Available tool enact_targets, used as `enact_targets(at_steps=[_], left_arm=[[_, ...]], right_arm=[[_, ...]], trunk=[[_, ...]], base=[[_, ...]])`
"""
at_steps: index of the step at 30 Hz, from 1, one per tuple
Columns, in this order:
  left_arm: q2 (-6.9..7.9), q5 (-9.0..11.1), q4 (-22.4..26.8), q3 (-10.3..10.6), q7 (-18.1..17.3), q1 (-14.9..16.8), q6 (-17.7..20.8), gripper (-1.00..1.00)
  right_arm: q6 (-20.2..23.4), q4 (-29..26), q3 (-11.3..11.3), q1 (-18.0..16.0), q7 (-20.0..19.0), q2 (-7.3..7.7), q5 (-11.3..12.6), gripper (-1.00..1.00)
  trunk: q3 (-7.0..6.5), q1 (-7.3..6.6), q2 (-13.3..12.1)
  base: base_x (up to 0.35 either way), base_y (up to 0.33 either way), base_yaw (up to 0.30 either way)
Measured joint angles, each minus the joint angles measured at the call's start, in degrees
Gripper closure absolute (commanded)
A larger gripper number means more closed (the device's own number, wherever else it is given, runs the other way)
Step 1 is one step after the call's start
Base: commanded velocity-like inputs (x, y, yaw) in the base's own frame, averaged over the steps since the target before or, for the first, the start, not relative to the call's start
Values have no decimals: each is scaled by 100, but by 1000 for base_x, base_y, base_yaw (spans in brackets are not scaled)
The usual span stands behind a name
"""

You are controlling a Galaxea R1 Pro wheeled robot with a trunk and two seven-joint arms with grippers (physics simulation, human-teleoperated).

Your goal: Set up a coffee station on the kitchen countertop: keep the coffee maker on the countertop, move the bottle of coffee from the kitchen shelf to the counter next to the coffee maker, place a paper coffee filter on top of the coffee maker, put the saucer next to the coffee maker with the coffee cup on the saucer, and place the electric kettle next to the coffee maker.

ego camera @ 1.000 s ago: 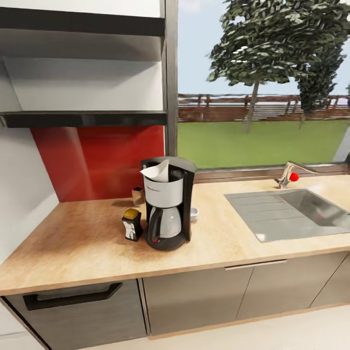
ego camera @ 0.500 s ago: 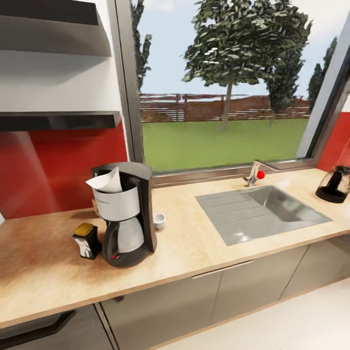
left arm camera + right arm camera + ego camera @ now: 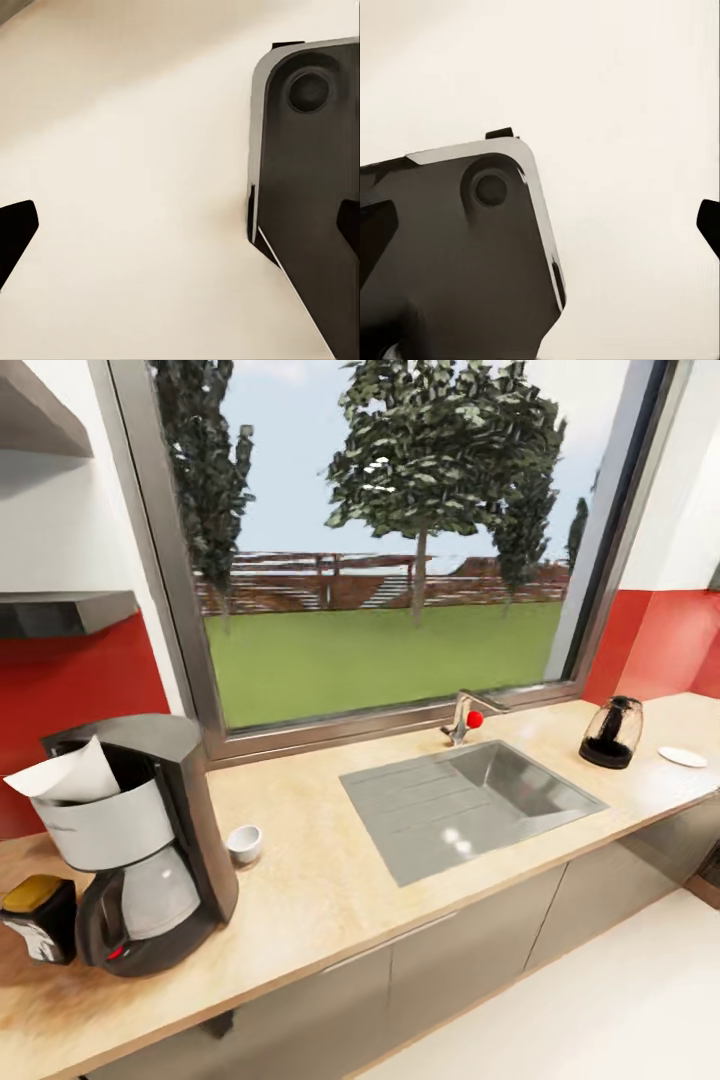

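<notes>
Tan speckled wood-look kitchen countertop (image 3: 330,880) runs from the lower left of the head view to the right edge, over grey cabinet fronts (image 3: 470,950).

Lower left: the coffee maker (image 3: 135,840) stands upright on the counter, black body, white upper front, glass carafe below. The paper coffee filter (image 3: 68,775) sits in its top, white, one point tilted toward the left edge. The bottle of coffee (image 3: 38,918) stands just beside the machine on its left, tan-gold cap up, partly cut by the frame edge. The coffee cup (image 3: 244,844) rests on the counter just right of the machine, behind its base, directly on the wood.

Centre: steel sink (image 3: 470,805) with drainboard, tap (image 3: 463,717) with a red knob at the window (image 3: 390,550) sill.

Right: the electric kettle (image 3: 610,732) stands upright on the counter beyond the sink, well apart from the coffee maker. The saucer (image 3: 684,757) lies flat near the right edge, just beside the kettle, not touching it.

Upper left: end of the dark kitchen shelf (image 3: 65,612) against the red backsplash (image 3: 70,700).

Left wrist view: left gripper (image 3: 180,225), dark fingertips at opposite frame edges, spread wide, nothing between them; pale floor and a dark base panel (image 3: 307,187) beyond.

Right wrist view: right gripper (image 3: 544,217), fingertips likewise far apart, nothing held.
</notes>
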State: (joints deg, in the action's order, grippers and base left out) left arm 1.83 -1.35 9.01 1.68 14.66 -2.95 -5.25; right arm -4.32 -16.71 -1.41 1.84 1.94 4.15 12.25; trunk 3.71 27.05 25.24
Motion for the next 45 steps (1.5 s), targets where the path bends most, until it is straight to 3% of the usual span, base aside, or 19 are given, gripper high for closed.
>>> enact_targets(at_steps=[24,45], left_arm=[[-15,-9,12,-1,12,-1,-18,-100],[-14,21,12,-8,12,-1,-35,-100]], right_arm=[[-7,107,-21,-1,51,-36,22,-100],[-7,107,-24,-1,51,-37,19,-100]], trunk=[[-1,1,-1],[0,2,-1]], base=[[177,-273,-5],[14,-311,0]])
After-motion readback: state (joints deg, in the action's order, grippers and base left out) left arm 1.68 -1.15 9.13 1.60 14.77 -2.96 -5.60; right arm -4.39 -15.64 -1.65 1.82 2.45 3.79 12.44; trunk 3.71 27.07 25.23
